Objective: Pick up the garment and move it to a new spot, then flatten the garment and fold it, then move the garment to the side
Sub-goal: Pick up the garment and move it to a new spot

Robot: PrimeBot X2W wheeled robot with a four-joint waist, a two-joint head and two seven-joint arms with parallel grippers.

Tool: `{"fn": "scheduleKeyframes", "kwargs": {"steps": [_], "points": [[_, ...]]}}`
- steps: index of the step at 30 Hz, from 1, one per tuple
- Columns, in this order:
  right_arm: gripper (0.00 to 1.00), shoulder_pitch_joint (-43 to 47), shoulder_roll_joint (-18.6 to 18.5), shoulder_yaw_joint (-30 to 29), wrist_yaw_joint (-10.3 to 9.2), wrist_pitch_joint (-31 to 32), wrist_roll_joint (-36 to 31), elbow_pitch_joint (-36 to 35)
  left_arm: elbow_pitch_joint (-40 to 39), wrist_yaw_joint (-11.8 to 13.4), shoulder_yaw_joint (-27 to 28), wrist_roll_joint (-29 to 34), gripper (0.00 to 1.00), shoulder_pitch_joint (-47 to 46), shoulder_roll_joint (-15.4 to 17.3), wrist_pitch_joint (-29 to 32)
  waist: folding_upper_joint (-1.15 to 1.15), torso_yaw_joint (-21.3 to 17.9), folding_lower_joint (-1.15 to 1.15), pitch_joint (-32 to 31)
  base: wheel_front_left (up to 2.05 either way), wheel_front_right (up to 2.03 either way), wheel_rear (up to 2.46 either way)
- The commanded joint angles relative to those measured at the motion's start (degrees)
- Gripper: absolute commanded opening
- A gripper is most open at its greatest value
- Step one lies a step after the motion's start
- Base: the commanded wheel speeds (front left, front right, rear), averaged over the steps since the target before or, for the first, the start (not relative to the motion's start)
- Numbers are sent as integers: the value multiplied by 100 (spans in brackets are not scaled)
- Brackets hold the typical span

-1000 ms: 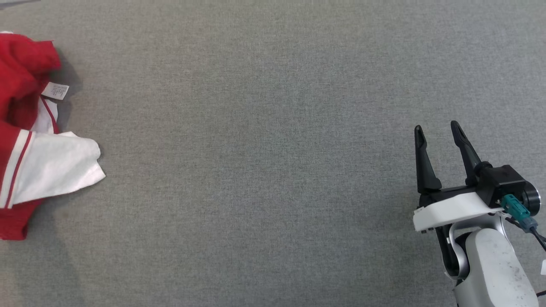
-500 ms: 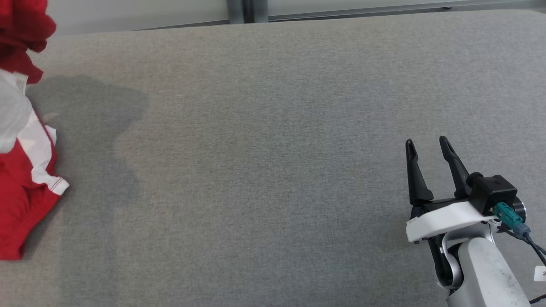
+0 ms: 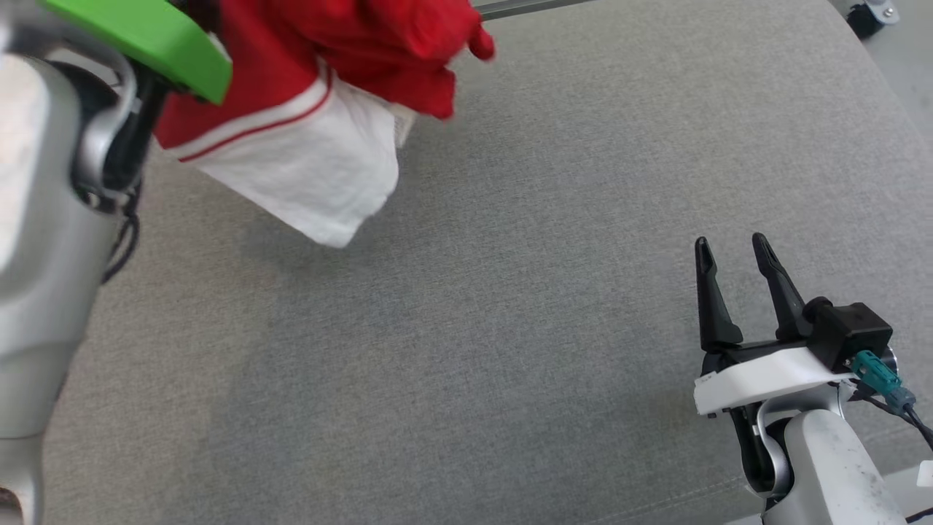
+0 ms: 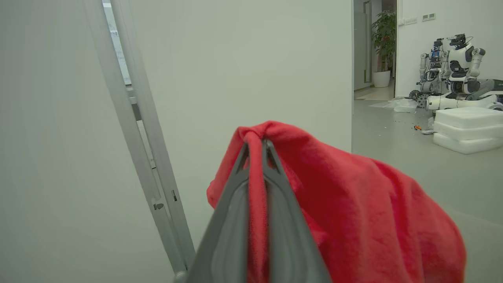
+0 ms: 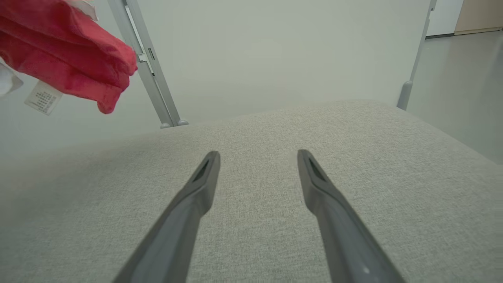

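– Head view first, please: where is the red and white fabric garment (image 3: 321,138) lying?
– It is not lying anywhere. It is hanging in the air at the upper left, above the grey woven table surface (image 3: 510,306) and not touching it. A white part with a thin red stripe is drooping lowest, and the red part is bunching above it.
– What is carrying it?
– The left gripper (image 4: 257,144). In the left wrist view its two dark fingers are pressing together on a fold of the red cloth, and the rest is draping down on their right side. In the head view a bright green plastic cover (image 3: 146,33) on that wrist and the pale left forearm (image 3: 44,240) are showing beside the garment.
– And the right gripper (image 3: 730,244)?
– It is showing at the lower right, well apart from the garment, with its fingers pointing up the view. Its jaws are standing wide and gripping nothing; in the right wrist view the grey surface is showing between them.
– Is anything else showing on the garment?
– A small white printed care label (image 5: 42,97) is dangling under the red cloth in the right wrist view, near a slanted grey metal post (image 5: 146,67).
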Motion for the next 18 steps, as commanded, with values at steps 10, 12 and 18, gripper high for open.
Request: {"fn": "scheduleKeyframes", "kwargs": {"steps": [10,12,18], "points": [[100,-15,-14,39,-4,-17,87,-24,213,222,-650,-64,0,1379,-798,-395,0,-152,0,163,0,0,0],[100,-56,-15,91,-4,-17,96,-16,428,267,-794,-126,0,1772,-962,-500,0,-136,0,176,0,0,0],[100,-44,-14,118,-4,-17,58,31,955,208,-1186,-148,0,2532,-1399,-835,0,-22,0,136,0,0,0]]}}
